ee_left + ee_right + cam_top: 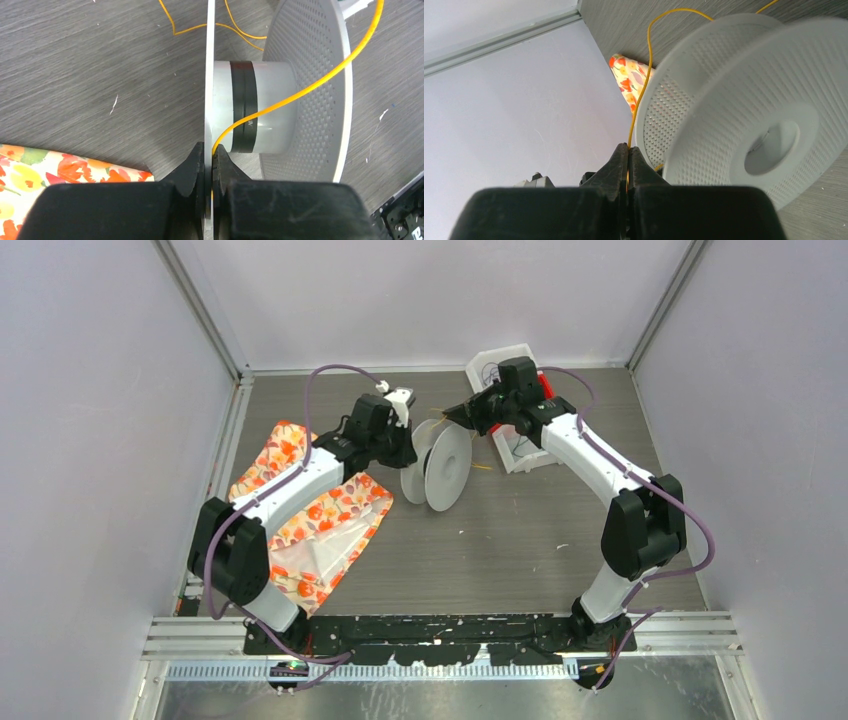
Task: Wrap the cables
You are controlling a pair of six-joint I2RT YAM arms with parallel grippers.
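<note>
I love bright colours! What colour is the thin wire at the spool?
Yellow-orange wire; clearest in the left wrist view.

The cable (310, 87) is yellow-orange. The spool (447, 468) is pale grey-white, its flanges dotted with fine perforations (the hub wears a black band (244, 107)). Near the counter's left edge, the cloth (320, 525) shows orange, red and yellow flowers on cream. The counter (520, 540) is grey wood-grain.

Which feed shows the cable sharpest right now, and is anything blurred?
Left wrist: sharpest, cable crisp across the spool, perforations clear. Right wrist: cable sharp where it enters the right gripper, but the spool's near flange is smeared along its top edge. Top external: evenly lit, cable barely visible.
</note>
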